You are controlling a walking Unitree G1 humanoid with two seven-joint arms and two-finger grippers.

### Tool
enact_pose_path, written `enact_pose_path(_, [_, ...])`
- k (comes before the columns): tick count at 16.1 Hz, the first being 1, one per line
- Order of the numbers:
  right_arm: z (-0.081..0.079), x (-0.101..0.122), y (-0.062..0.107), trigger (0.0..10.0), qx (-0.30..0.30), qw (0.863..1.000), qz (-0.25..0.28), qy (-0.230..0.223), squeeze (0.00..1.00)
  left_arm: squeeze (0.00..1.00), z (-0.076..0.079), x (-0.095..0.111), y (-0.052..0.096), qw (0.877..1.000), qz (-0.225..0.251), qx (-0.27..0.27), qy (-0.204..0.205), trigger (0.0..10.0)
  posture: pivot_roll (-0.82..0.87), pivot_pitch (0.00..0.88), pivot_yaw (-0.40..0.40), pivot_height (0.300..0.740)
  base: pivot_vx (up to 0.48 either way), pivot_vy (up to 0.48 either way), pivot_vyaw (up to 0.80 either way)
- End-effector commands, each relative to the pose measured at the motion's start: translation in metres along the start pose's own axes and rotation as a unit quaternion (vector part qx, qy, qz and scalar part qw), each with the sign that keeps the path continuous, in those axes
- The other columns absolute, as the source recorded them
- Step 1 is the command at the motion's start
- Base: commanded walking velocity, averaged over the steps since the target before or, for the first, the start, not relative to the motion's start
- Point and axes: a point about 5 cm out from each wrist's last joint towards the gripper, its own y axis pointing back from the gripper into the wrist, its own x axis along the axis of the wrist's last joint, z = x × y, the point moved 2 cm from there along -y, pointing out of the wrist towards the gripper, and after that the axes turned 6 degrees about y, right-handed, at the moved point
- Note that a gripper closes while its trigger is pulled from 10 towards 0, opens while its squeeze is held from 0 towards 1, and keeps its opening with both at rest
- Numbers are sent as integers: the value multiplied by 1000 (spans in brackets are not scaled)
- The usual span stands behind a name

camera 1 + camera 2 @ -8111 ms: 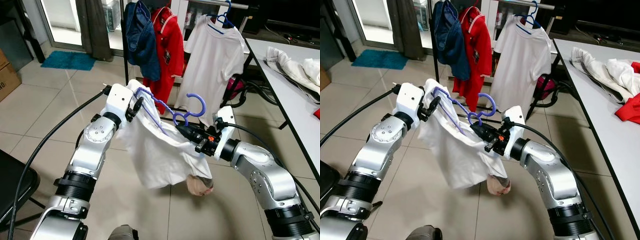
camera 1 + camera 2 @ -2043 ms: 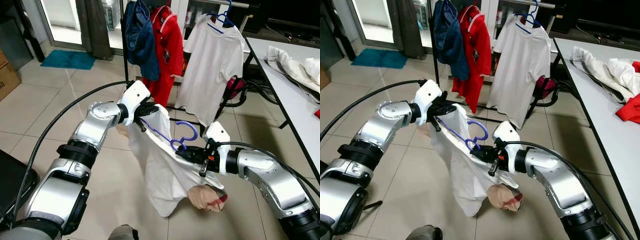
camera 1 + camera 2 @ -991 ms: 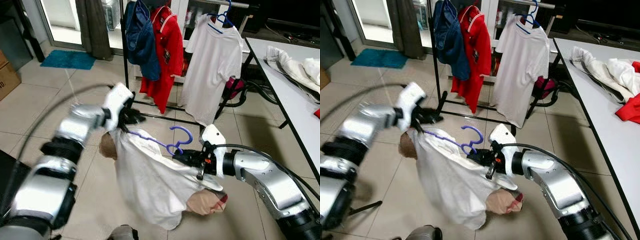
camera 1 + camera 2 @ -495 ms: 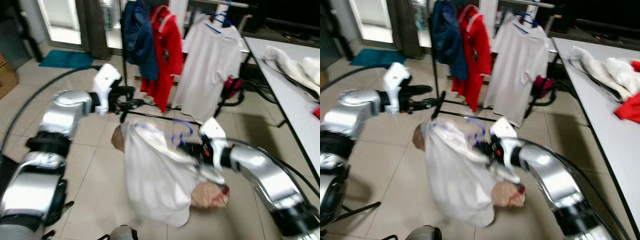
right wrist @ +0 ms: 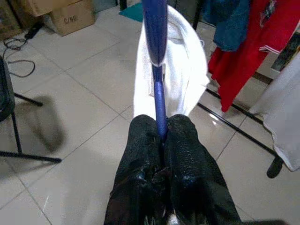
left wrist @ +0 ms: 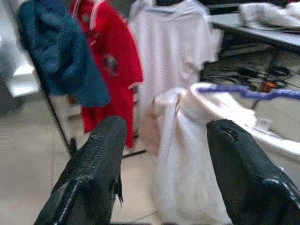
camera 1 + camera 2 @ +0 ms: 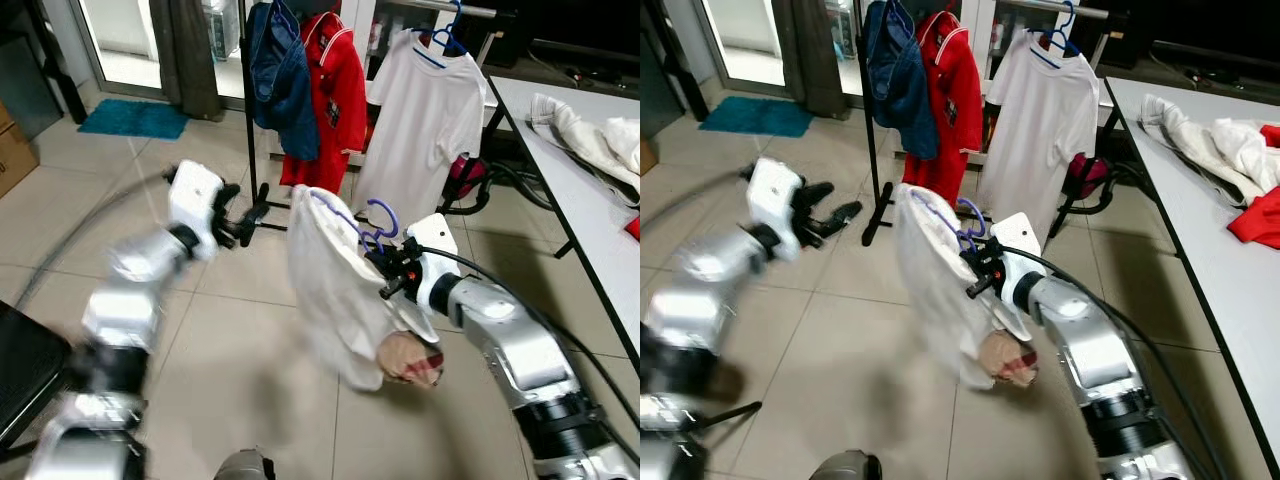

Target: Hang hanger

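Note:
A purple hanger (image 7: pixel 352 226) carries a white shirt (image 7: pixel 335 285) with a beige cuff (image 7: pixel 405 357) hanging low. My right gripper (image 7: pixel 386 276) is shut on the hanger's bar, and the right wrist view has its fingers (image 5: pixel 145 140) pinching the purple bar (image 5: pixel 156 56) above the shirt (image 5: pixel 180 79). My left gripper (image 7: pixel 247 222) stands open to the left of the shirt, apart from it and blurred. In the left wrist view its two fingers (image 6: pixel 101 159) are spread wide, with the shirt (image 6: pixel 187 140) and the hanger (image 6: pixel 248 91) beyond them.
A clothes rack (image 7: pixel 247 110) stands ahead with a navy garment (image 7: pixel 283 80), a red shirt (image 7: pixel 338 95) and a white T-shirt (image 7: pixel 425 130) on a blue hanger. A table (image 7: pixel 580 190) with heaped clothes runs along the right. A black chair (image 7: pixel 22 370) sits at the lower left.
My left gripper has let go of the shirt and hanger and drawn away to the left. The shirt now hangs from the right gripper alone, held slightly lower and nearer the rack.

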Motion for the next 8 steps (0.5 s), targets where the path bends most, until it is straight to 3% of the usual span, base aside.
enact_pose_path(1, [7, 10, 1, 10000, -11, 1000, 25, 0, 0, 0, 9, -2, -2, 1000, 6, 10, 8, 10000, 74, 0, -78, 740, 0, 0, 0])
enact_pose_path(2, [4, 12, 2, 10000, 1, 999, 35, -15, 0, 0, 17, -6, -4, 1000, 4, 4, 19, 10000, 70, 0, -75, 740, 0, 0, 0])
enact_pose_path(4, [2, 14, 5, 10000, 15, 998, 50, -31, 0, 929, 28, -5, -8, 1000, 5, -10, 24, 10000, 61, 0, -68, 740, 0, 0, 0])
enact_pose_path(5, [0, 16, 8, 10000, 36, 997, 62, -39, 0, 1000, 35, 0, -14, 1000, 21, -8, 21, 10000, 58, 0, -67, 740, 0, 0, 0])
enact_pose_path(7, [-3, 17, 10, 10000, 52, 996, 67, -36, 0, 1000, 37, 6, -22, 999, 31, 12, 3, 10000, 51, 0, -64, 740, 0, 0, 0])
enact_pose_path(8, [-4, 17, 11, 10000, 57, 995, 68, -33, 0, 702, 36, 9, -24, 999, 35, 22, 3, 10000, 47, 0, -61, 740, 0, 0, 0])
